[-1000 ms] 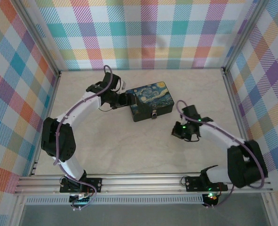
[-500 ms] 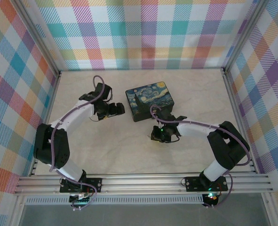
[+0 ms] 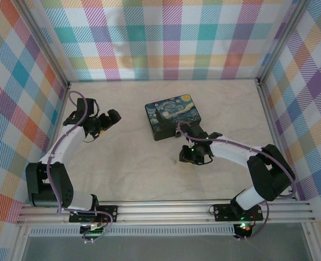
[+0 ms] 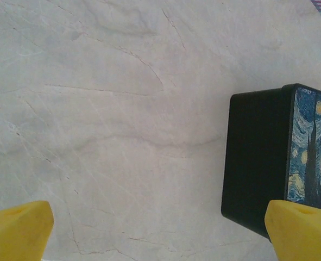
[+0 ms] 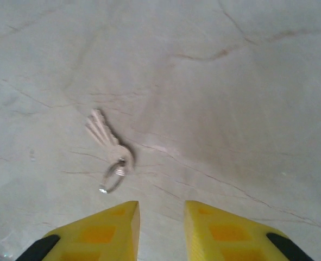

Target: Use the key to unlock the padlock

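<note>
Once beside box [image 3: 172, 116], left claw [image 3: 113, 116] now apart.

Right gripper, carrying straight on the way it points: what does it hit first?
Likely bare table; the key lies slightly left of the line from the right gripper, so it may just miss.
</note>
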`<action>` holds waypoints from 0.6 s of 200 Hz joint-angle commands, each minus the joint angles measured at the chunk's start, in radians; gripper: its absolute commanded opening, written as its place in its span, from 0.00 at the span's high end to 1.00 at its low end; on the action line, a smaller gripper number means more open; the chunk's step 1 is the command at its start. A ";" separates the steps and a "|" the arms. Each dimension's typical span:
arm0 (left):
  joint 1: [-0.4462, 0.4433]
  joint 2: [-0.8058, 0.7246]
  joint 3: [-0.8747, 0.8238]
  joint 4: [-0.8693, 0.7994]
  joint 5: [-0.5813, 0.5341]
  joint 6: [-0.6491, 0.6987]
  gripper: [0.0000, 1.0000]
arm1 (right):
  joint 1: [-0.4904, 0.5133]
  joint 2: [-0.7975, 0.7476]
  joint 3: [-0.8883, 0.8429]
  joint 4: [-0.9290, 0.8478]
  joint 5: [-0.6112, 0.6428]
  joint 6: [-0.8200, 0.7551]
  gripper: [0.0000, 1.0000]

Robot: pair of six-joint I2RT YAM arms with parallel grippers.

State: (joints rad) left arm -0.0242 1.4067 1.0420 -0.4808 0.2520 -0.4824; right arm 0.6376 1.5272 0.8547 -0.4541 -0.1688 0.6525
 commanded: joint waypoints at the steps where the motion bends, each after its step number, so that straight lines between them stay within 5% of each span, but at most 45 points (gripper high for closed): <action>1: -0.002 -0.043 0.015 -0.038 -0.066 0.021 0.00 | 0.015 0.042 0.058 0.018 -0.031 -0.066 0.68; 41: 0.003 -0.113 0.026 -0.041 -0.218 0.006 0.00 | 0.047 0.134 0.121 0.025 -0.015 -0.075 0.64; 120: 0.009 -0.173 0.003 -0.079 -0.193 -0.019 0.00 | 0.086 0.223 0.111 0.023 0.012 -0.054 0.68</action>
State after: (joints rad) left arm -0.0227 1.2663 1.0515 -0.5278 0.0319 -0.4866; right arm 0.7033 1.7290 0.9707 -0.4278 -0.1608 0.5896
